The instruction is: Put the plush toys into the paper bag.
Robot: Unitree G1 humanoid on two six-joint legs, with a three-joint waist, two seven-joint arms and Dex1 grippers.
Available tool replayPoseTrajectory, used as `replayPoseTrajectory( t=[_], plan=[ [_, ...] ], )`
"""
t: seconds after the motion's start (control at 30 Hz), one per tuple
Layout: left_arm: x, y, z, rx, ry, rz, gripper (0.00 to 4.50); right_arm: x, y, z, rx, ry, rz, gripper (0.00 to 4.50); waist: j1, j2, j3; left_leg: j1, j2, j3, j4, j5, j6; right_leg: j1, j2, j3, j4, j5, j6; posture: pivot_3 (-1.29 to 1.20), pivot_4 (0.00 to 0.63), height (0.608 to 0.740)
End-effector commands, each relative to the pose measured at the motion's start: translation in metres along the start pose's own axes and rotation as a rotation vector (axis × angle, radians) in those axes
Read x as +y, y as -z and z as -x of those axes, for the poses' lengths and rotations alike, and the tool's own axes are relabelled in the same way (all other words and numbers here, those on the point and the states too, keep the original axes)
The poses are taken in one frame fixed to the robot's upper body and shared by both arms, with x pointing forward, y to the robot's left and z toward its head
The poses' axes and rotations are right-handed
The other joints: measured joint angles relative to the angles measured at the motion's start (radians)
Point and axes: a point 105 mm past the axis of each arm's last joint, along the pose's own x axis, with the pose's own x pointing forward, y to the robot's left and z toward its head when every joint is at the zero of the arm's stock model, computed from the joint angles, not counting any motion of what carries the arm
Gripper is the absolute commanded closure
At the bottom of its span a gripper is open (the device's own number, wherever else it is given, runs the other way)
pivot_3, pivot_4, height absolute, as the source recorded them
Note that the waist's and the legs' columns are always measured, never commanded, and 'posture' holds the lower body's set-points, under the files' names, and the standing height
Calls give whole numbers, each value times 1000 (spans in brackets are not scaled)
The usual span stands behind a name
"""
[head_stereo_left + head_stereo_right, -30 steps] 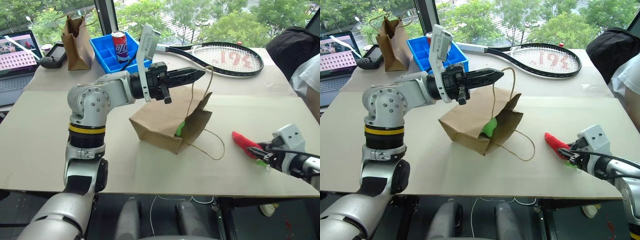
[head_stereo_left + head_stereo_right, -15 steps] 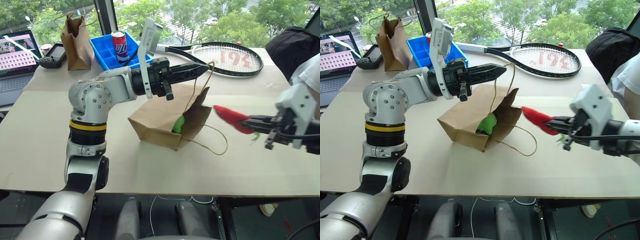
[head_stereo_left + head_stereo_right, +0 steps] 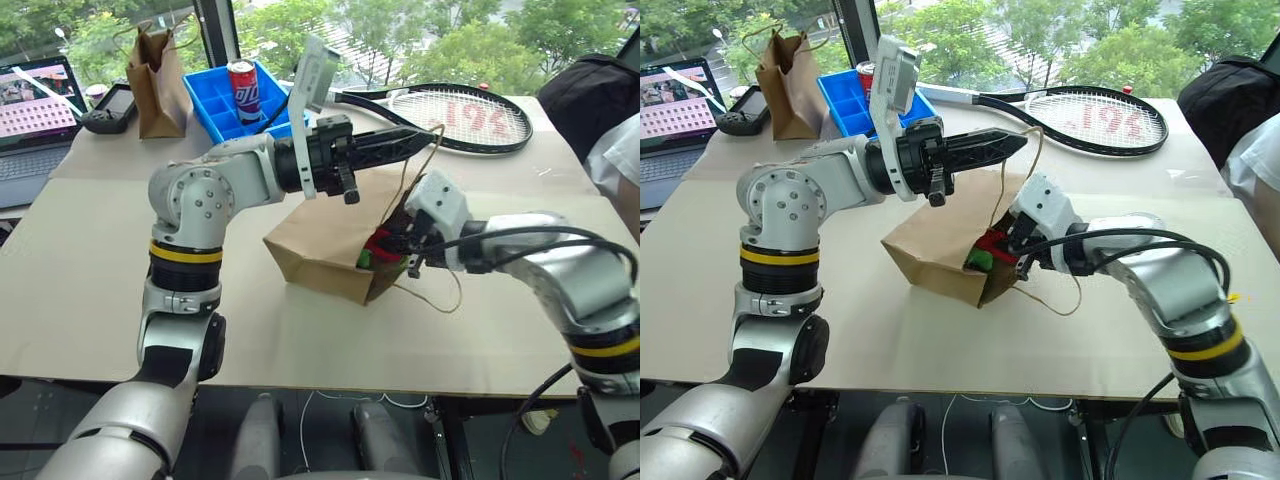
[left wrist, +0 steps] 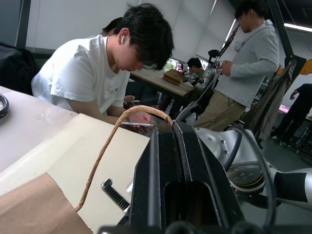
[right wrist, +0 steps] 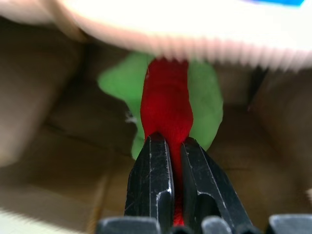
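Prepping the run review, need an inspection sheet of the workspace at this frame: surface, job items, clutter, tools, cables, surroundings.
Surface: pale table, one sheet laid over it.
Job's things: paper bag lying on its side, mouth toward the right arm; red chili plush at the mouth; green plush already inside, behind the red one.
Clutter: smaller brown bag, blue compartment tray with a soda can, tennis racket, laptop, black controller.
Tools: left tool shut on a bag handle, lifting it; right tool shut on the red chili plush.
Cables: black cable looped along the right arm.
Surroundings: windows with trees; people seated and standing nearby.
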Motion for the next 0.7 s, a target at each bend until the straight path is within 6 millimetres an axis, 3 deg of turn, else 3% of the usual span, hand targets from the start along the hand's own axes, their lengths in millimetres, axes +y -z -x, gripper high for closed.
replayPoseTrajectory(
  t=[0.03, 0.1, 0.23, 0.33, 0.4, 0.6, 0.7],
  plan=[
    [-12, -8, -2, -20, 38, -31, 4500, -18, -14, -2, -79, 122, -44, 4495, 0, 0, 0, 0, 0, 0, 0, 0, 0, 0, 0, 0, 0, 0, 0, 0, 150, 663],
    [-12, -8, -2, -23, 34, -29, 4500, -24, -13, -2, -103, 164, -102, 3642, 2, 0, 0, 0, 0, 0, 0, 0, 0, 0, 0, -1, 1, 0, 0, 0, 150, 663],
    [-12, -8, -1, -25, 29, -27, 4500, -28, -14, 7, -170, 191, -219, 2358, 4, 0, 0, -1, 0, -1, 0, 0, 0, 0, 0, -1, 1, 0, 0, 0, 150, 663],
    [-11, -7, -1, -24, 26, -27, 4500, -28, -14, 19, -197, 197, -262, 1339, 4, 0, 0, -1, 0, -1, 0, 0, 0, 0, 0, -1, 1, 0, 0, 0, 150, 663],
    [-10, -7, -1, -23, 23, -28, 4500, -26, -16, 37, -228, 166, -307, 638, 1, 0, 0, -1, 0, -1, 0, 0, 0, 0, 0, -1, 1, 0, 0, 0, 150, 663],
    [-7, -8, 0, -25, 16, -32, 4500, -24, -3, 86, -171, 148, -334, 638, 4, 0, 0, -1, 0, -1, 0, 0, 0, 0, 0, -1, 1, 0, 0, 0, 150, 663],
    [-7, -9, -1, -27, 17, -36, 4500, -30, 21, 104, -117, 196, -388, 638, 3, 0, 0, -1, 0, -1, 0, 0, 0, 0, 0, -1, 0, 0, 0, 0, 150, 663]
  ],
)
